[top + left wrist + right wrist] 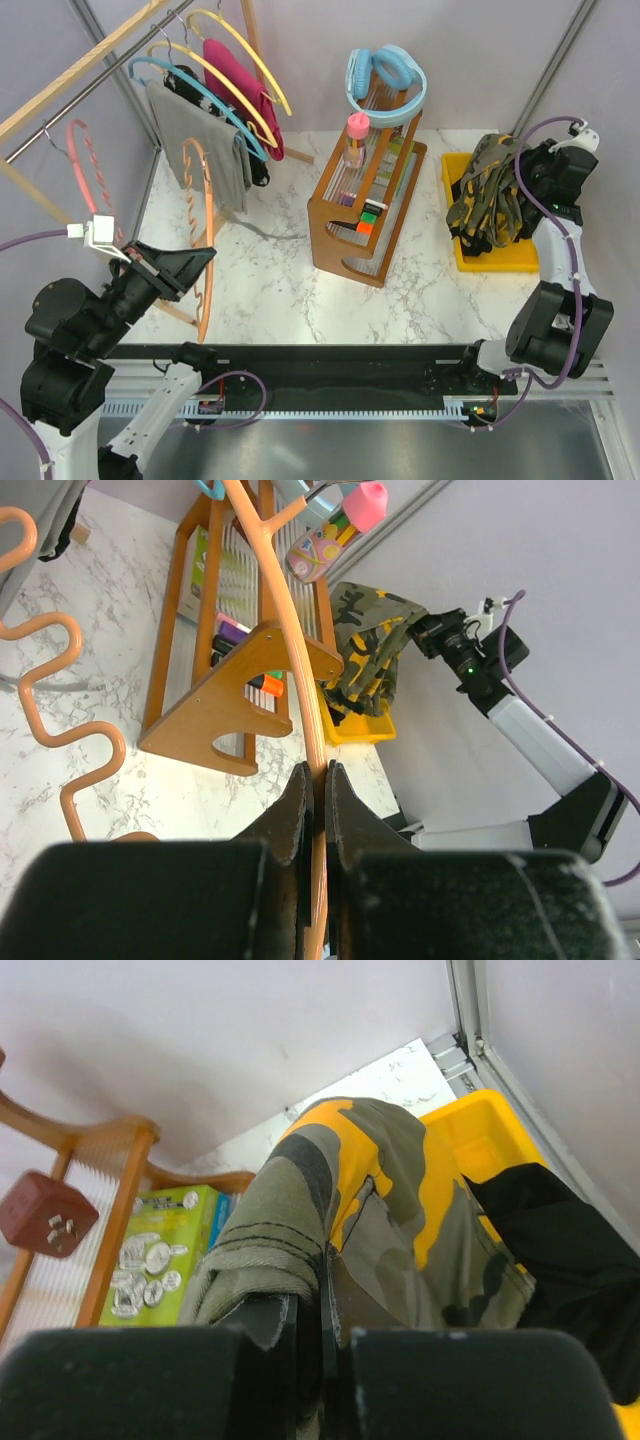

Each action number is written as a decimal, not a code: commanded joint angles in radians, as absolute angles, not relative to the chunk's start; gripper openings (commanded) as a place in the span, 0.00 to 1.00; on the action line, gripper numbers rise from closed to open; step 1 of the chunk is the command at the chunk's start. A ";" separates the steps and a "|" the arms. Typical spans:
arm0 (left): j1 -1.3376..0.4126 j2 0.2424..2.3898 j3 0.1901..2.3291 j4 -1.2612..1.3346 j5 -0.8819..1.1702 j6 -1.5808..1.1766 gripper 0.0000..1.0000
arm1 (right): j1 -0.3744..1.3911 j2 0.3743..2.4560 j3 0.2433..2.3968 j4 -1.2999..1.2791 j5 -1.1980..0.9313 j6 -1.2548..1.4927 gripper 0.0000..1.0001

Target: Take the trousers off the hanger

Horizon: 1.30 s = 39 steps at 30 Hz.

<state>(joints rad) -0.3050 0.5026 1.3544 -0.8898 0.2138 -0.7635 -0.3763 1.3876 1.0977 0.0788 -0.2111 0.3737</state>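
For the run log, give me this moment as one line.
left gripper: shut on orange hanger | right gripper: shut on camouflage trousers over yellow bin | black trousers: in bin

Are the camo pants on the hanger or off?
Off. The camouflage trousers hang bunched from the right end effector over the yellow bin; the orange hanger in the left end effector is bare.

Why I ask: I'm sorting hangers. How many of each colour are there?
Yellow hangers: 2
Blue hanger: 1
Pink hanger: 1
Orange hanger: 1
Total: 5
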 commanded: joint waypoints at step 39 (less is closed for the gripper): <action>-0.302 0.600 1.571 -0.839 0.103 -0.736 0.02 | -0.333 1.396 1.446 -0.808 0.455 0.479 0.98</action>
